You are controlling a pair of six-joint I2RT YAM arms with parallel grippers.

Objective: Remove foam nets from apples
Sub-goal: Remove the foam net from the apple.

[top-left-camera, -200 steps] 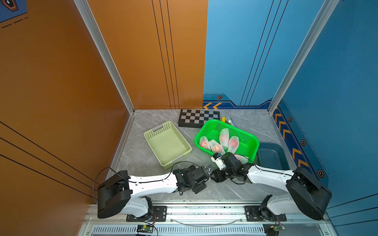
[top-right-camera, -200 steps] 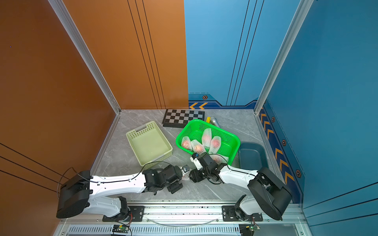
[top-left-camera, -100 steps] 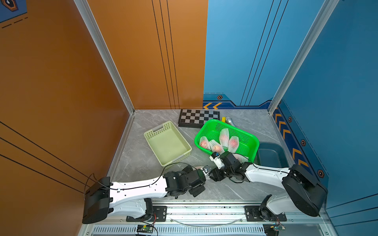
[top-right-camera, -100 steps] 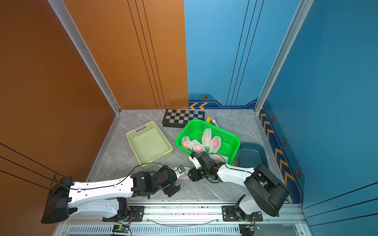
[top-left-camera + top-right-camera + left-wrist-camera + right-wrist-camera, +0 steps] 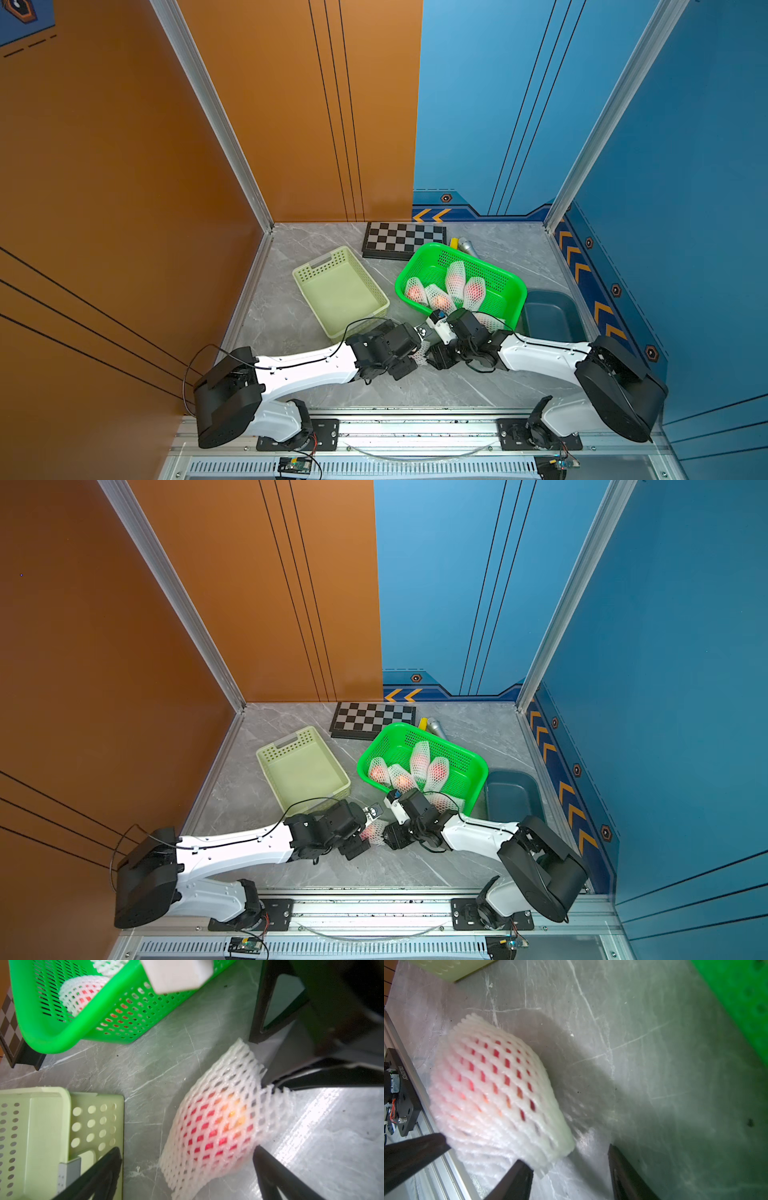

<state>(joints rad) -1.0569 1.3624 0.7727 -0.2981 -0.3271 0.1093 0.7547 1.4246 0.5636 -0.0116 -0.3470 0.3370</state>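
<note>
Judging by how things lie, I am at the very start of the task. I see no bare apple and no loose net anywhere, neither in the pale tray [image 5: 320, 262] nor in the dark tub [image 5: 548, 316]. One wrapped apple [image 5: 207, 1132] lies on the counter [image 5: 282, 316], between my two tools and just in front of the green basket [image 5: 441, 246]. The other wrapped apples [image 5: 455, 276] sit in that basket: four plain to see, and what looks like a fifth half hidden by my right arm at the near rim. So every net is left to pull, this one first.

My left tool [image 5: 186, 1148] stands as wide as it goes, one finger on either side of the apple's fat middle, gripping nothing. My right tool [image 5: 566, 1154] is about half open. Bare counter shows between its fingers, and one finger [image 5: 517, 1178] touches the net's gathered end without clamping it, as far as I can tell.

The foam net [image 5: 239, 1068] is a white sleeve of diamond mesh. It is stretched tight over the fruit, so red and orange-yellow skin shows through the holes, and it flares slack past the apple at both ends. It looks soft and springy, so I expect it to crush under a pinch rather than slide.
</note>
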